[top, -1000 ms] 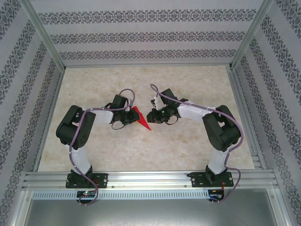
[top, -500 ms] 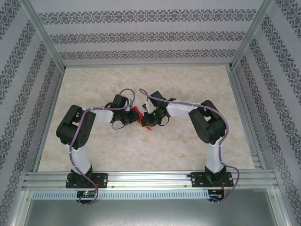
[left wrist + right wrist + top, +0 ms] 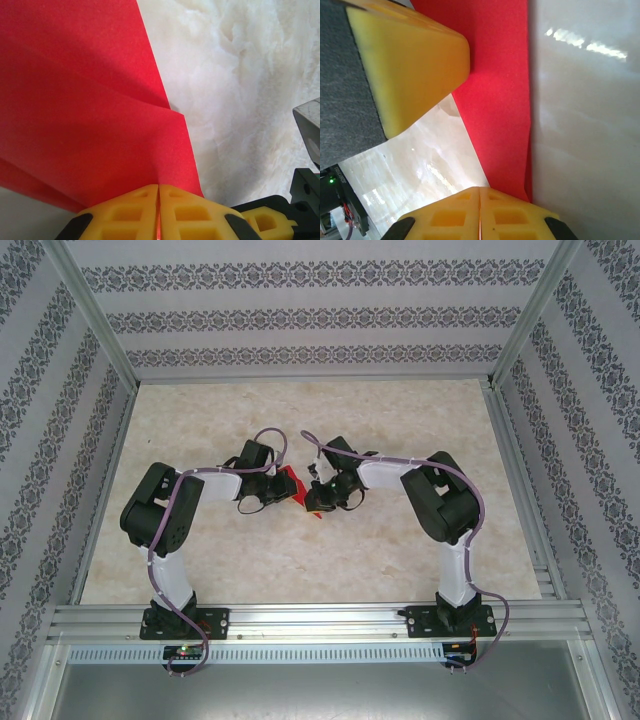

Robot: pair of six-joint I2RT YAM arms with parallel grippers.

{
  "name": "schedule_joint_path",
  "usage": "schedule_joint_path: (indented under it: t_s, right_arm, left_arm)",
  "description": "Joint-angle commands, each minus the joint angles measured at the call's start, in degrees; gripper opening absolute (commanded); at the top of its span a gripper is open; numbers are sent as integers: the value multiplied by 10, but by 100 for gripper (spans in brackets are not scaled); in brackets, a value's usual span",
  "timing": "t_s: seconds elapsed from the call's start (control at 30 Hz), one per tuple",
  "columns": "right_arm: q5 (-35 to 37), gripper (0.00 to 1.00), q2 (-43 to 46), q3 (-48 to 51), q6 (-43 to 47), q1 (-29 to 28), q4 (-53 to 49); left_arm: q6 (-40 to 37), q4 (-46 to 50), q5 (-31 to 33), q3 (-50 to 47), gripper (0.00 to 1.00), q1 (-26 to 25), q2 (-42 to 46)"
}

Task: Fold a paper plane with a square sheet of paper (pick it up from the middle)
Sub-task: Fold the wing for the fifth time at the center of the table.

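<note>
Paper plane (image 3: pixel 289 479): middle of the table (image 3: pixel 400 570), between the two grippers, its point toward the near edge. Left gripper (image 3: pixel 272 492): just left of the plane, jaws clamped on its side. Right gripper (image 3: pixel 318 498): just right of the plane, fingertips at its edge, facing the left gripper across it.

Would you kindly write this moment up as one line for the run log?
left gripper: shut on paper plane | right gripper: shut, pressing on paper plane | paper plane: red, creased, held by left gripper
</note>
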State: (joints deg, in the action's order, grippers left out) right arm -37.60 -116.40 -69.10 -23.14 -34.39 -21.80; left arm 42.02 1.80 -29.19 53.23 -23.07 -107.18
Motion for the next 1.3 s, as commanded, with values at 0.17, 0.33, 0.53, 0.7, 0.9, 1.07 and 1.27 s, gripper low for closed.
schedule_joint_path:
  t_s: [0.17, 0.33, 0.53, 0.7, 0.9, 1.07, 1.27]
  right_arm:
    - [12, 8, 24, 67, 32, 11, -38]
    - [7, 8, 55, 115, 40, 16, -42]
    - [7, 8, 96, 140, 40, 27, -45]
    - [2, 9, 144, 116, 18, 29, -7]
    - [1, 9, 90, 40, 3, 13, 10]
    - [6, 8, 42, 3, -4, 6, 12]
    - [14, 8, 14, 9, -3, 6, 10]
  left_arm:
    - [-14, 63, 58, 2, 10, -4, -34]
    - [-13, 70, 63, 3, 10, -5, -38]
    - [-14, 71, 59, 6, 10, -5, -39]
    - [-14, 63, 48, 7, 10, -4, -37]
    - [-14, 57, 38, 8, 10, -4, -35]
    - [-17, 45, 22, 8, 10, -4, -33]
    - [-31, 38, 6, 16, 11, -5, -24]
